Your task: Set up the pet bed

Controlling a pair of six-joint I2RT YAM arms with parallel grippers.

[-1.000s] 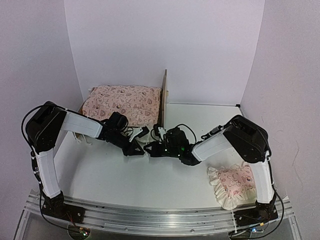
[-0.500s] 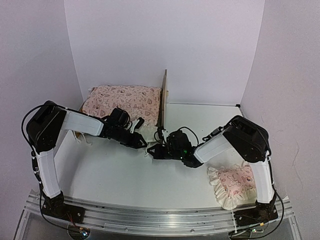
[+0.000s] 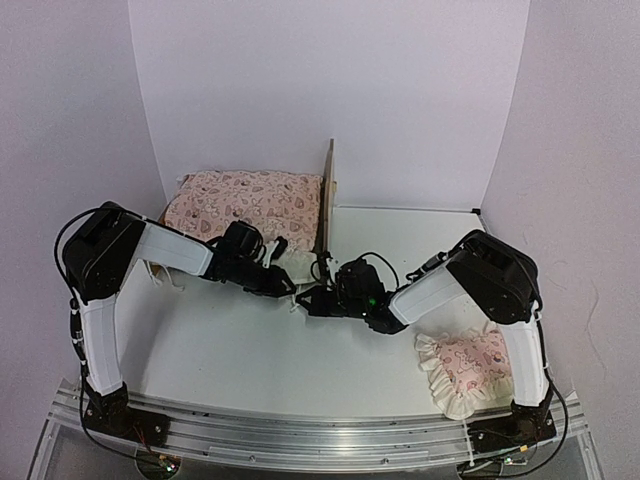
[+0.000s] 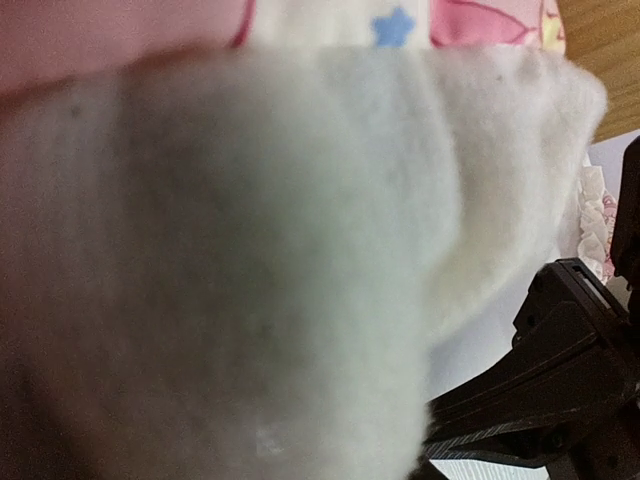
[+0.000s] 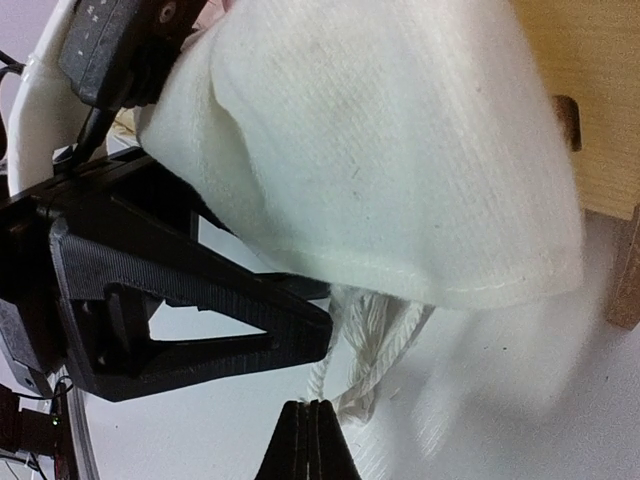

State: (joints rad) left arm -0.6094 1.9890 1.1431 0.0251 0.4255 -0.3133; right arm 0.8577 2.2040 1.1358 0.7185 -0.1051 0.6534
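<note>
The pet bed (image 3: 327,195) stands at the back left, its plywood headboard edge-on. The pink heart-print mattress (image 3: 245,200) lies on it and hides the base. My left gripper (image 3: 288,284) is at the mattress's near right corner, part open at its white underside fabric (image 5: 400,150), which fills the left wrist view (image 4: 250,250). One of its black fingers (image 5: 180,300) shows under the fabric. My right gripper (image 3: 306,298) sits just right of it, tips (image 5: 310,420) shut on a white braided cord (image 5: 355,345) hanging from that corner. Plywood (image 5: 590,90) shows behind.
The small pink ruffled pillow (image 3: 465,368) lies on the table at the near right, beside the right arm's base. White walls close in the back and both sides. The two grippers are almost touching in front of the headboard.
My left gripper has moved a little towards the bed and opened wider at the mattress's white corner. My right gripper has shifted slightly right, staying close beside it.
</note>
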